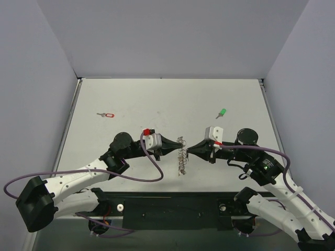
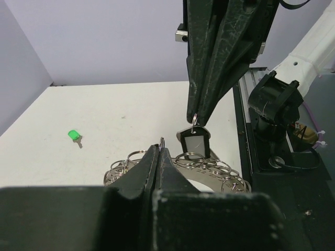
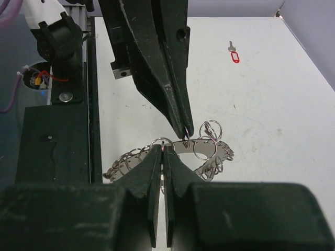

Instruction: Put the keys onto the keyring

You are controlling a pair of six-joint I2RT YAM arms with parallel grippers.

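Top and wrist views of 2 arms meeting at a keyring. Keyring: a bunch of many small silvery wire rings linked on thin bright metal, near the middle of the matte white table, slightly toward the near edge. Seen from above it forms a narrow strip whose long axis runs near to far, between the 2 tools. Left gripper: black, tapered, rough-surfaced fingers pressed together, tips pinching 1 small ring at the bunch's left side. Right gripper: same form, fingers likewise together, tips clamped on a small ring of the bunch. From that ring hangs a dark tag, a black-rimmed rectangle with a grey window; any lettering there is too blurred to read. Green-headed key: far right of the bunch, well apart, green plastic head toward the far right, silver blade toward the near left. Red-headed key: far left, well apart, long axis left to right, red head on the right, blade on the left
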